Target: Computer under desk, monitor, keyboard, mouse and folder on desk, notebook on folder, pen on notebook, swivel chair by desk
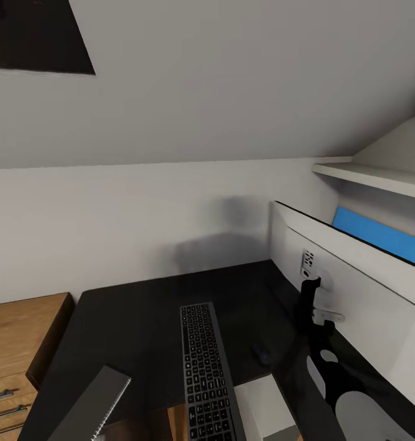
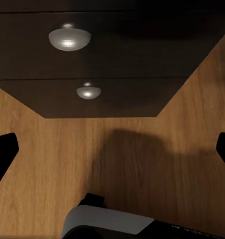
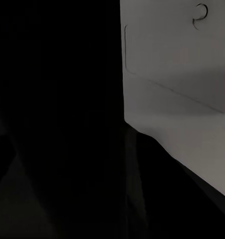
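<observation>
White wall and a sloping ceiling closed in the corner where the glossy black tabletop [image 1: 146, 312] ran. On it lay the keyboard [image 1: 204, 373], long axis pointing away from the robot, its near end reaching past the tabletop's front edge. To the right stood the monitor [image 1: 354, 288], white back toward the camera, my black right arm in front of it. A bright blue strip, probably the folder [image 1: 379, 236], showed just over the monitor's top edge. A low oak chest [image 1: 18, 349] sat at the left.

In the left wrist view the left end effector [image 2: 112, 149] hung released, dark fingertips [image 2: 4, 149] spread wide over the wooden floor [image 2: 67, 164], facing the dark drawer unit [image 2: 112, 55] with its round silver knobs [image 2: 69, 39]. The right wrist view showed a pale grey panel, the monitor's back, beside deep shadow; whether the right end effector was released or clenched I could not tell.

The chief risk looked to be the keyboard: overhanging as it did, a brush from a rising arm could tip it to the floor. A careless reach near the monitor could also catch it and topple it.
</observation>
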### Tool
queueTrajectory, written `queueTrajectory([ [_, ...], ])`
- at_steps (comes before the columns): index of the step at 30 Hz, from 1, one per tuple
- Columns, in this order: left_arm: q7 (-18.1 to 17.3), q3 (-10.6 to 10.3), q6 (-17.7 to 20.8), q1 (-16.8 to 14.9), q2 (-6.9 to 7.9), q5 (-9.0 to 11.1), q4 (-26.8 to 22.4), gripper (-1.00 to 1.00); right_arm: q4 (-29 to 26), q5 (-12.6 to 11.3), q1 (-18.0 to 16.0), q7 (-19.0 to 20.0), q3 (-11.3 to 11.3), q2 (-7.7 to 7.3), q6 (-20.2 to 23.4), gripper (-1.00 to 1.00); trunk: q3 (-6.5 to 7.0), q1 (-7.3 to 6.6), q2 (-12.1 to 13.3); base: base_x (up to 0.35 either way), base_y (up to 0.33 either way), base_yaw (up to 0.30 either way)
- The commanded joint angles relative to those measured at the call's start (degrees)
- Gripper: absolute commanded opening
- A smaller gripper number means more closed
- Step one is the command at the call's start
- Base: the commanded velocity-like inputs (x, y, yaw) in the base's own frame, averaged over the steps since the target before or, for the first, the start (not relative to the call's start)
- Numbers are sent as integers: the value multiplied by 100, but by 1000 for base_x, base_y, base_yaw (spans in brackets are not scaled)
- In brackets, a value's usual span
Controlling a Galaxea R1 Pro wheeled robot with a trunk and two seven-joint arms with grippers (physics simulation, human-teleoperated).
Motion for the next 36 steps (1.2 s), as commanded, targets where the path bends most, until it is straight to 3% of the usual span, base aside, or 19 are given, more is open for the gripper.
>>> queueTrajectory([
  [1, -14, 15, -10, 2, -4, 34, -9, 100, -5, 44, -7, -23, -32, -11, -21, -100, -6, 1, -5, -8, -6, 0],
  [9, -12, 15, -10, 2, -4, 36, -9, 100, -5, 30, -7, -23, -33, -68, -21, -100, -6, 1, -5, -74, -2, 0],
  [36, -11, 15, -10, 2, -4, 36, -9, 100, 1, 20, -7, -15, -29, -46, -184, -100, -6, 1, -5, -30, 0, 0],
])
